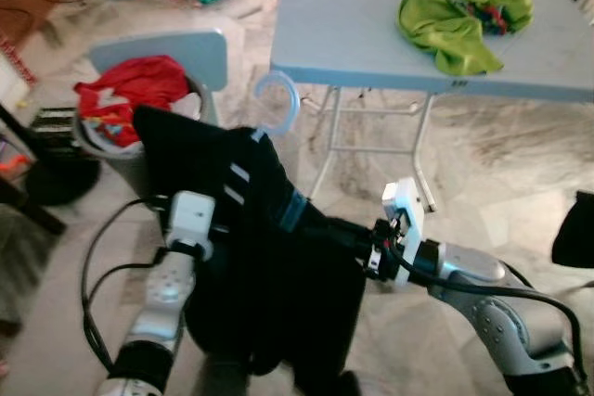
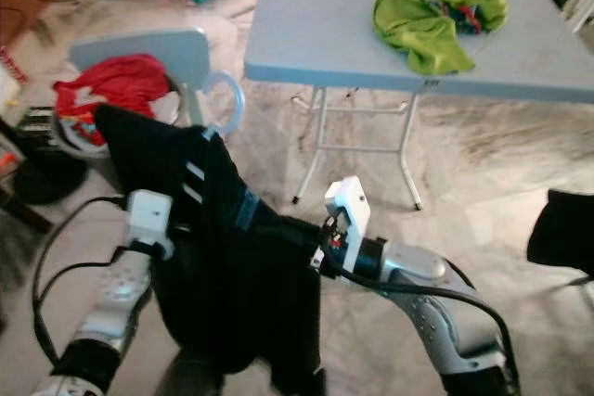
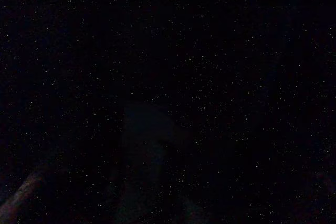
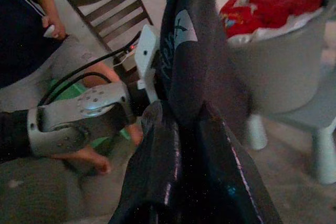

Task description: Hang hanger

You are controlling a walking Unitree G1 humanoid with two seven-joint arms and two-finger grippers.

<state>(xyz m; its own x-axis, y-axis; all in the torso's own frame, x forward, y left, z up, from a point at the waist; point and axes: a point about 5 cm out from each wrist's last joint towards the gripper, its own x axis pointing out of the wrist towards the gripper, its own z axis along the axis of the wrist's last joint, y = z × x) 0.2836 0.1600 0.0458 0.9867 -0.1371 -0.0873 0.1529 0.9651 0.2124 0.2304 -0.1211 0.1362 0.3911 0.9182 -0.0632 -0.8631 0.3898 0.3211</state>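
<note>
A black garment point(image 1: 269, 266) with white stripes hangs on a light blue hanger, whose hook point(image 1: 278, 99) sticks up above the collar. I hold it up in front of me, between both arms. My right gripper point(image 4: 181, 114) is shut on the garment's dark cloth from the right side; in the eye views its tips are buried in the fabric. My left arm point(image 1: 172, 294) reaches into the garment from the left, and the cloth hides its gripper. The left wrist view is almost black.
A grey folding table point(image 1: 371, 34) with a green cloth point(image 1: 464, 16) stands ahead on the right. Ahead on the left a grey basket point(image 1: 111, 150) of red clothes point(image 1: 130, 90) sits on a light blue chair point(image 1: 186, 48). A seated person point(image 4: 31, 24) and a wooden chair point(image 4: 110, 3) are to my left.
</note>
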